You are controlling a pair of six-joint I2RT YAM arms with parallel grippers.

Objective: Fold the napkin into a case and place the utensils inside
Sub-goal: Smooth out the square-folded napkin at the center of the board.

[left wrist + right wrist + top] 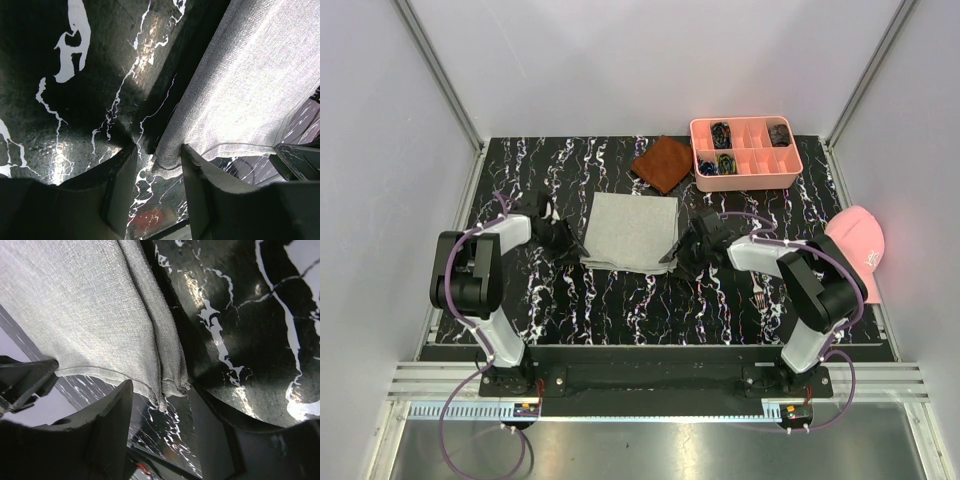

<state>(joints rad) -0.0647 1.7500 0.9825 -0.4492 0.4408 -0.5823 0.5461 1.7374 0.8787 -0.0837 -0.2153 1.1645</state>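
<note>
Top external: woven grey rectangular napkin on glossy black white-veined table.

The napkin is a soft, matt, light grey cloth with a coarse visible weave and a stitched hem. The worktop under it is a smooth black sheet with white marbling, glossy enough to throw back patches of light. The fingers of both arms look like matt black hard plastic; at the far side the small brown cloth is matt and soft-looking, the pink tray is smooth plastic, and the pink cap at the right edge is matt.
</note>
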